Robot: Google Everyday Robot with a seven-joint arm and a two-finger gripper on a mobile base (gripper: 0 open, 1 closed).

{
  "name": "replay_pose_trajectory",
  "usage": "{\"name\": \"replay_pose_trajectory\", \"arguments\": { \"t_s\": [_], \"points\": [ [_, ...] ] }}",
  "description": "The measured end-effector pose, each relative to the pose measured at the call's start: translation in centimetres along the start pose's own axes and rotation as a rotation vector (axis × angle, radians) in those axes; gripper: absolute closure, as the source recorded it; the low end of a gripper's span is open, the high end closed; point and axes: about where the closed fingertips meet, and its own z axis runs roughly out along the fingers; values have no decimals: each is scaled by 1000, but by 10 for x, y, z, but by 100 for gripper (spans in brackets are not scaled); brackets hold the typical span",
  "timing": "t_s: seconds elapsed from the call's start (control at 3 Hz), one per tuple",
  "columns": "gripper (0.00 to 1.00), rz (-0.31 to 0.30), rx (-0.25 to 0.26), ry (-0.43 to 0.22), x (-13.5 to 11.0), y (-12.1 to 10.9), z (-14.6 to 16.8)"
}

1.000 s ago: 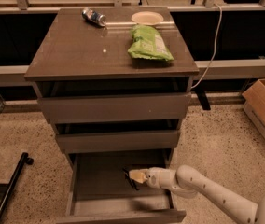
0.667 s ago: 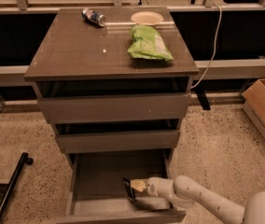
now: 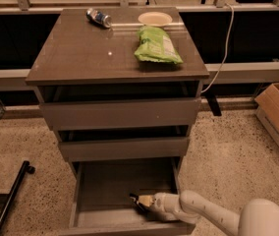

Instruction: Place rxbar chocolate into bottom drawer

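Inspector: Where is the rxbar chocolate (image 3: 135, 199)?
Assessor: At the opening fingertips, low over the bottom drawer (image 3: 105, 191) floor, near its front right. Held low, I judge, so release drops it flat inside.

The gripper (image 3: 140, 201) sits low in the bottom drawer (image 3: 105, 183), toward its front. The rxbar chocolate (image 3: 135, 199) at its tip is only a small dark blur, its contact with the floor unclear. The lower edge cuts off the drawer's front and the arm (image 3: 213, 214).

Gripper (image 3: 139, 201) low inside open bottom drawer (image 3: 107, 183), front-right.
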Motion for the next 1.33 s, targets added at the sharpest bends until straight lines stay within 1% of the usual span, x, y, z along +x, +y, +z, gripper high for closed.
{"name": "replay_pose_trajectory", "arguments": {
  "t_s": [0.67,1.0,1.33],
  "points": [
    [27,-2,-8,2,1,4,2],
    [0,-1,-11,5,2,6,4],
    [0,-1,-11,5,3,6,5]
  ]
}}
